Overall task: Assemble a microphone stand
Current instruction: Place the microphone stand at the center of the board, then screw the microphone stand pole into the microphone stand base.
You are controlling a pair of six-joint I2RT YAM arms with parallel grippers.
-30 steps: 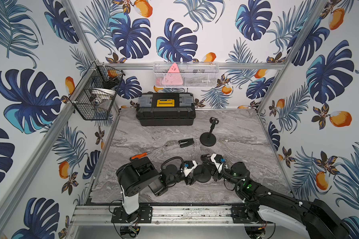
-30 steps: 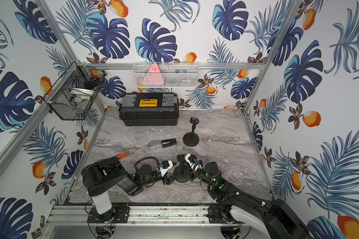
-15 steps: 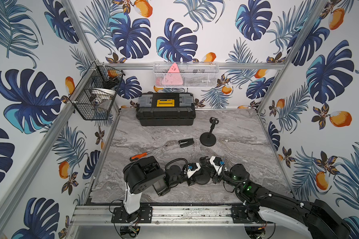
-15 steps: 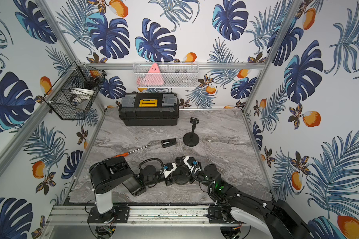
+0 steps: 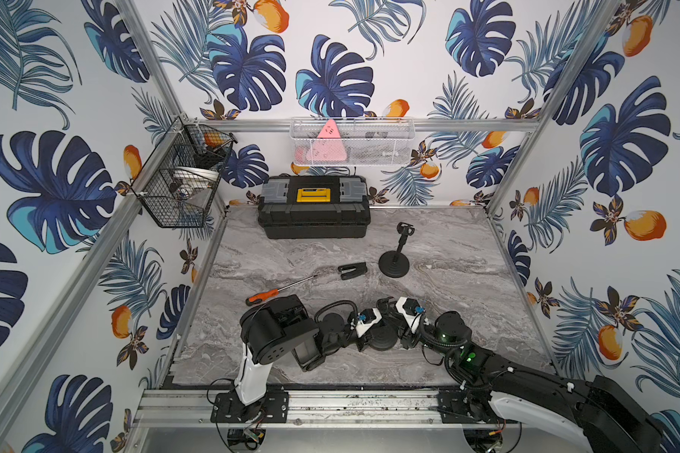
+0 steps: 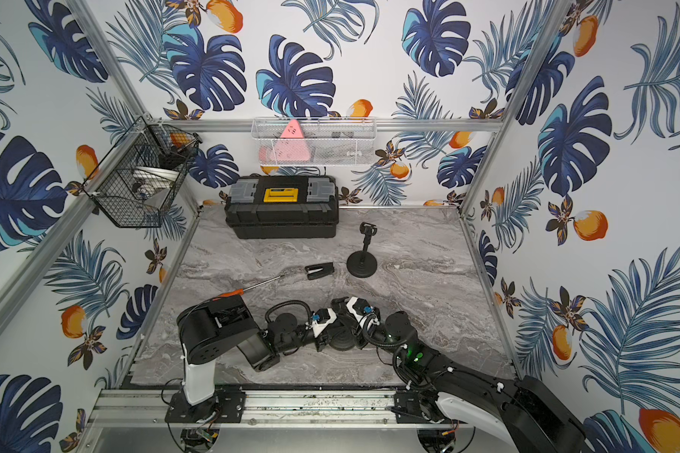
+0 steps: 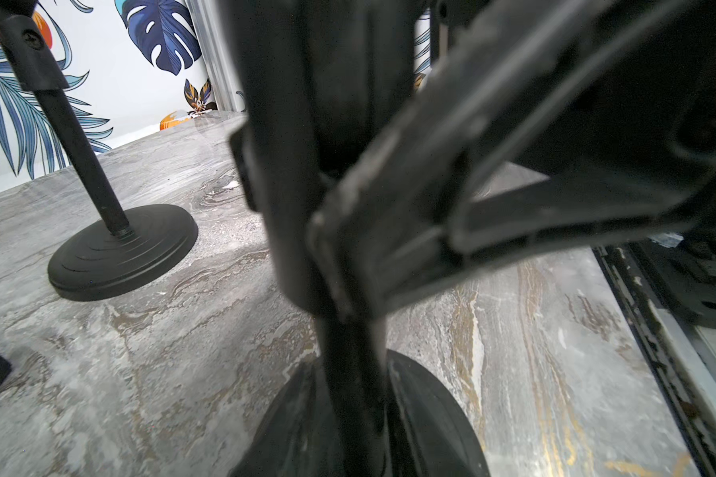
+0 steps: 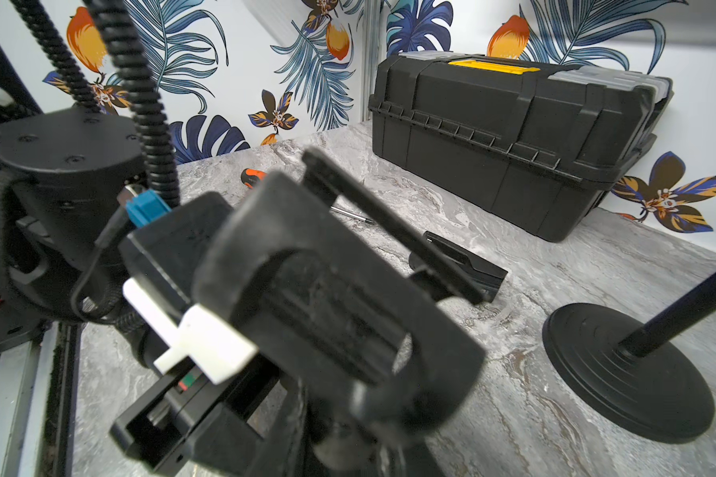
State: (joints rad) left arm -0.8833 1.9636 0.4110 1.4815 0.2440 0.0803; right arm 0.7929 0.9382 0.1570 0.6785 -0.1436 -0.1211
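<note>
Sitting beyond near stand [image 5: 381, 338], clip [image 5: 352, 270], screwdriver [image 5: 279, 289], 2nd stand [image 5: 394, 267], toolbox [image 5: 314, 211].

A black plastic toolbox [image 5: 314, 211] with a yellow latch sits closed at the back of the grey marbled worktop [image 5: 448, 251], against the rear wall. An orange-handled screwdriver [image 5: 280, 289] lies flat nearer the front, well apart from the box. A black wire basket [image 5: 177, 188] hangs on the side frame, and a white mesh basket [image 5: 389, 153] on the rear aluminium rail [image 5: 468, 124] holds a pink triangular object [image 5: 326, 147]. Blue-leaf and orange-fruit wallpaper [image 5: 248, 70] covers the walls.
</note>
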